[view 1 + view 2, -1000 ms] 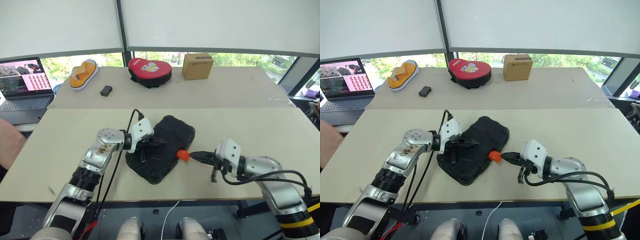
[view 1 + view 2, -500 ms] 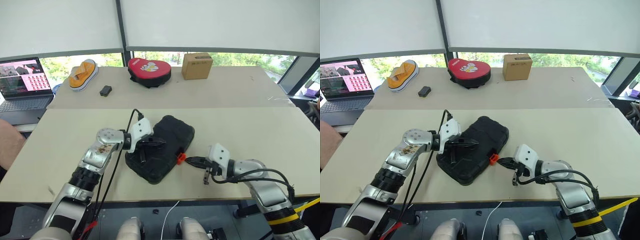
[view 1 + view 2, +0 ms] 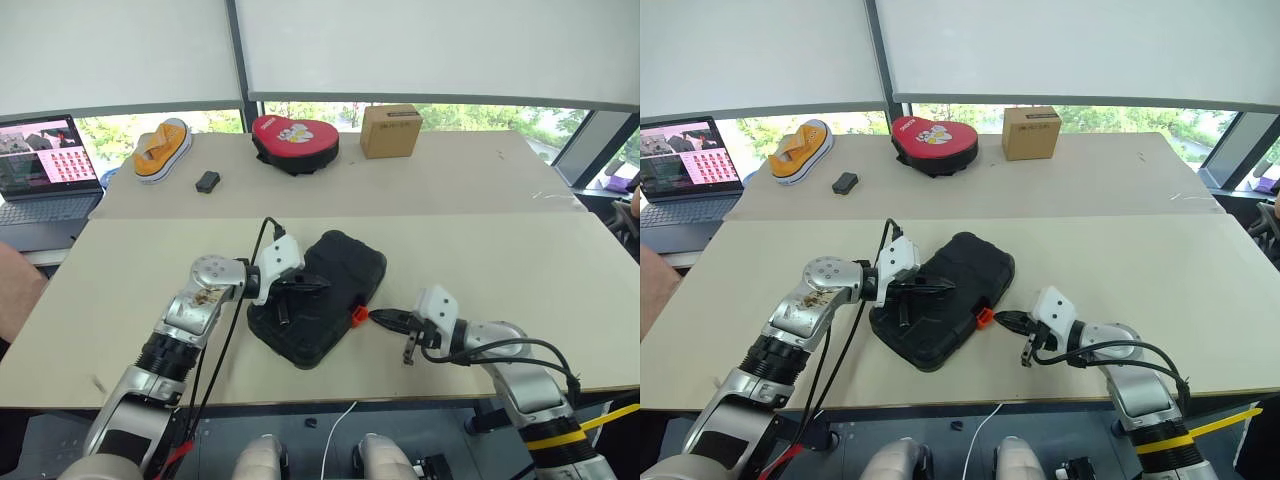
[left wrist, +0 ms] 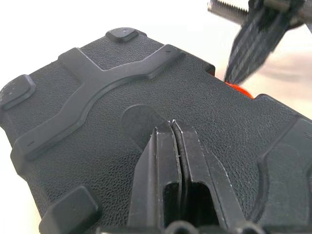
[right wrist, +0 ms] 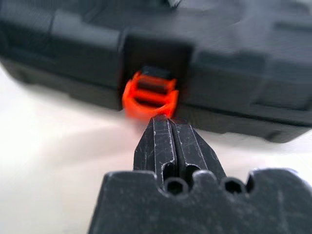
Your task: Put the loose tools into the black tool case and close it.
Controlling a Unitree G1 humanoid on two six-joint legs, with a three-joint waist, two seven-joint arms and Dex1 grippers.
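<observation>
The right gripper [image 5: 169, 122], fingers pressed together and holding nothing, points its tips at the orange latch [image 5: 150, 95] on the near side of the black tool case [image 3: 320, 295]. The left gripper [image 4: 173, 127], likewise pinched empty, rests its tips on the closed lid, mid-table [image 3: 500, 250].

The closed black tool case [image 3: 320, 297] is the single obstacle on the near tabletop [image 3: 500, 255]. The tabletop is bare on every side of the case. The left hand [image 3: 318, 285] rests on the lid. The right hand [image 3: 378, 316], fingers together, occupies the approach at the orange latch [image 3: 359, 315]. Beyond the case, a cardboard box [image 3: 390, 131], red pouch [image 3: 295, 142] and shoe [image 3: 161, 149] stand well apart.
</observation>
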